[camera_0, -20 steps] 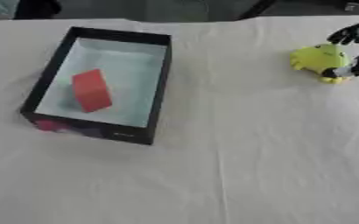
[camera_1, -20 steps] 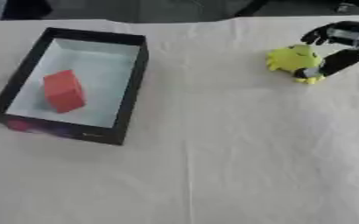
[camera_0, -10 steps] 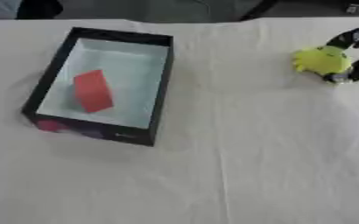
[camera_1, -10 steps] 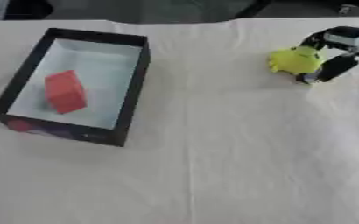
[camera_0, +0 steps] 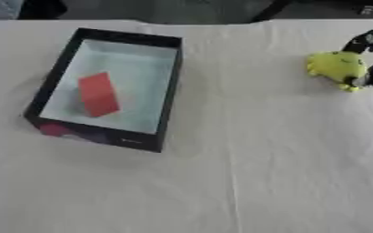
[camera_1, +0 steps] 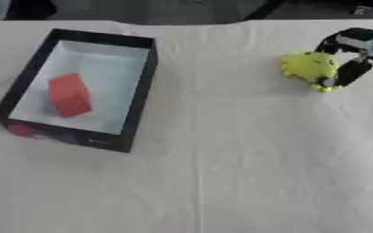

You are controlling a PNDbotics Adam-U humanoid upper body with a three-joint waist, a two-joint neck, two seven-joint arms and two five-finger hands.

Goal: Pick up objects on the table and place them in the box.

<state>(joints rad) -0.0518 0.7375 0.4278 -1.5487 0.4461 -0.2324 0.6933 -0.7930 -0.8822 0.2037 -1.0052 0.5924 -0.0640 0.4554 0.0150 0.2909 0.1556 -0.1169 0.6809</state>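
A white cloth-covered worktop (camera_1: 221, 173) carries a black-walled rectangular box (camera_1: 138, 91) at ten o'clock, a red block (camera_1: 68, 94) inside it. At two o'clock the black right hand (camera_1: 350, 59) curls round what seems a yellow-green soft toy (camera_1: 307, 67).

Right hand (camera_1: 355, 57) cut off at right edge; yellow object (camera_1: 307, 67) too blurred to identify; grip unclear.
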